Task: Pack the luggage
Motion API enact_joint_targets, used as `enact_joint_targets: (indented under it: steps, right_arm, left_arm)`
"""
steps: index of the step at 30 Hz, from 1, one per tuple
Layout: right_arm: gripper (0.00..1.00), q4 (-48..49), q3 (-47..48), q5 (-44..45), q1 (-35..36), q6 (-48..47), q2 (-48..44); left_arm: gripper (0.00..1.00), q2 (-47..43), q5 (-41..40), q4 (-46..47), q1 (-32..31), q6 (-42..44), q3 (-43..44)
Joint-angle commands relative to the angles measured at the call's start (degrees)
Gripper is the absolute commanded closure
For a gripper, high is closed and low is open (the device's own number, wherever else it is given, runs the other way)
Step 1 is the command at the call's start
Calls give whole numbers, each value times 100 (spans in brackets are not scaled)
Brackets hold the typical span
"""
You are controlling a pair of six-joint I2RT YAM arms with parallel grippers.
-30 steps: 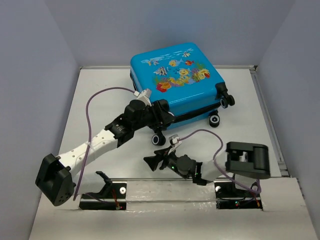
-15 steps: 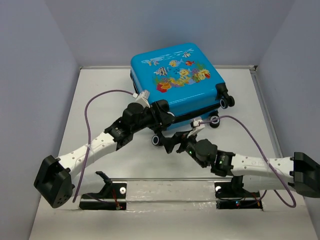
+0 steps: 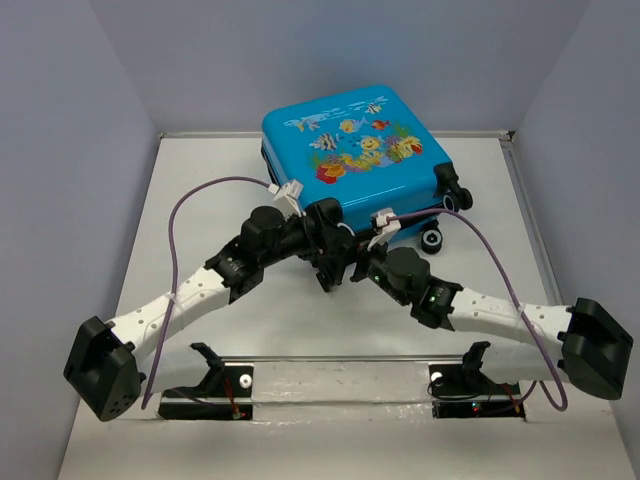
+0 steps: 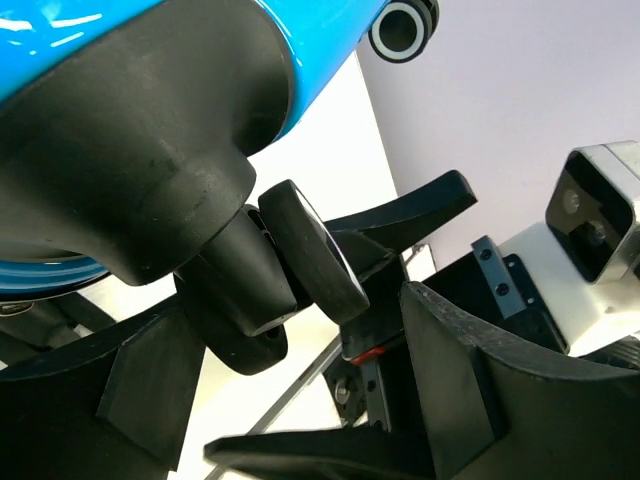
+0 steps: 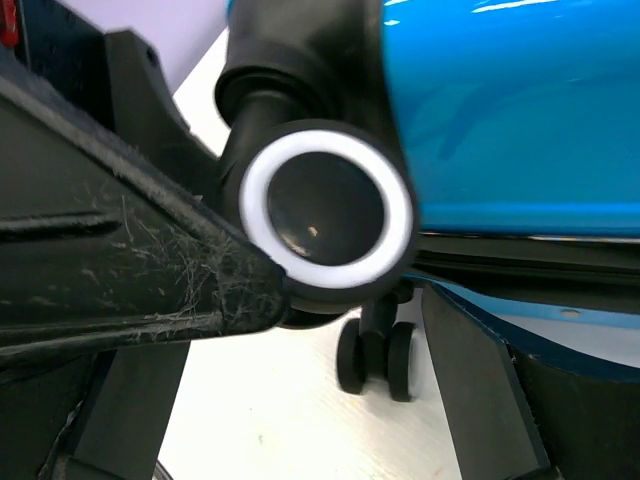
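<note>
**Setting: enclosed robotics laboratory test cell**

The work area was a bare white table (image 3: pixel 200 190) boxed in on three sides by plain, unmarked grey panels (image 3: pixel 70 150). Two white-and-black manipulators, the left arm (image 3: pixel 190 295) and the right arm (image 3: pixel 500 312), were fixed on black base clamps (image 3: pixel 215 383) to a pale strip (image 3: pixel 340 378) along the near edge. A purple cable (image 3: pixel 178 225) ran in an exposed loop beside each arm. A small camera module (image 4: pixel 600 225) sat on the right arm's wrist. One prop, the luggage (image 3: pixel 350 150), lay on the table.
</note>
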Motion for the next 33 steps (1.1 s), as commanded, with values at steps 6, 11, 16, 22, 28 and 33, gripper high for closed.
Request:
enact_joint_targets:
  steps: [6,11,16,22,28,33]
  right_arm:
    - [0,1371,351,138,-61,-551,387]
    - [0,1643,387,376,-61,-693,520]
    - [0,2171,290,604,-61,-596,554]
    - [8,2786,194,754,-61,-421,669]
    - [6,3278,-307,956,-61,-122,424]
    - [35,3585,-281,965,-61,-104,625]
  left_arm:
    - [14,-476,435,1783,-122,294,245]
    - [14,-485,409,1783,-122,268,192]
    - [14,-494,409,1818,-122,233,86]
    - [14,-582,347,1827,-122,233,-10]
    - [14,-644,312,1818,-113,241,-116]
    - [14,-582,330,1880,-113,171,-142]
